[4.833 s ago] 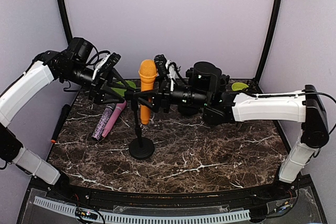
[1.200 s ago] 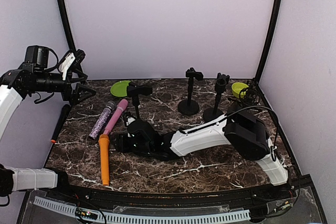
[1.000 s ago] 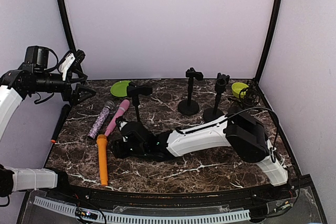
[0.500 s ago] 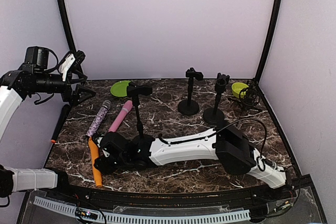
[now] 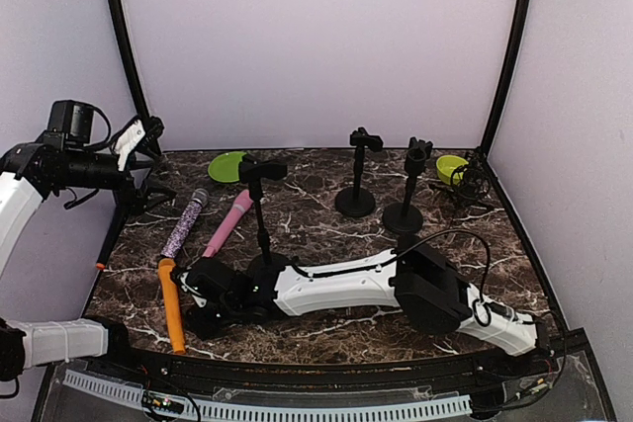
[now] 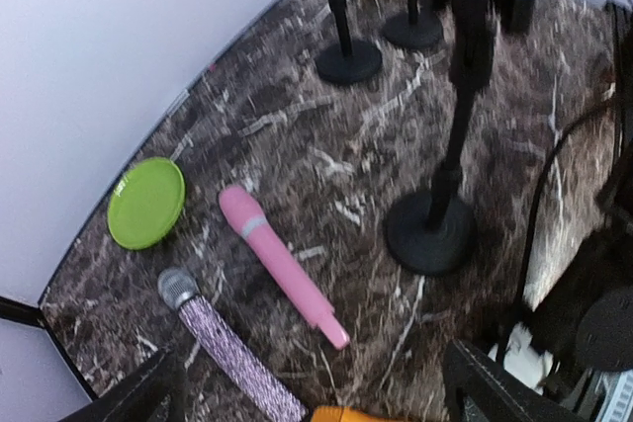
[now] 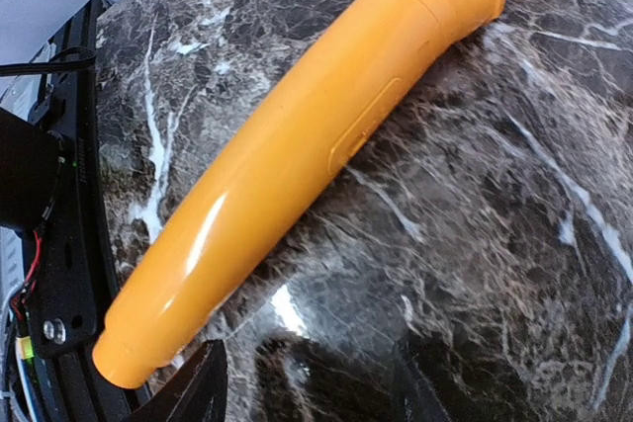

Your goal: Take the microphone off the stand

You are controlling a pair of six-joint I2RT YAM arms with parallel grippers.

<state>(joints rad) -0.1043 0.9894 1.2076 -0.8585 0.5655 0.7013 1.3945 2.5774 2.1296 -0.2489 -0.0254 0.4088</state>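
The orange microphone point(image 5: 168, 301) lies flat on the marble table at the front left, its head toward the back. It fills the right wrist view point(image 7: 307, 145). My right gripper point(image 5: 195, 301) sits low beside it, open and empty point(image 7: 307, 387), with the microphone just beyond the fingertips. The black stand point(image 5: 259, 207) is upright behind my right arm with its clip empty; it also shows in the left wrist view point(image 6: 450, 195). My left gripper point(image 5: 148, 160) hovers high at the far left, open and empty point(image 6: 312, 387).
A pink microphone point(image 5: 227, 222) and a purple glitter microphone point(image 5: 183, 224) lie left of the stand. A green plate point(image 5: 227, 165) sits at the back left. Two more black stands point(image 5: 356, 180) point(image 5: 407, 190) and a green bowl point(image 5: 452, 167) stand at the back right.
My right gripper carried the orange microphone from the stand down to the table's front left and let it go. My left gripper drew back to the left and sank slightly.
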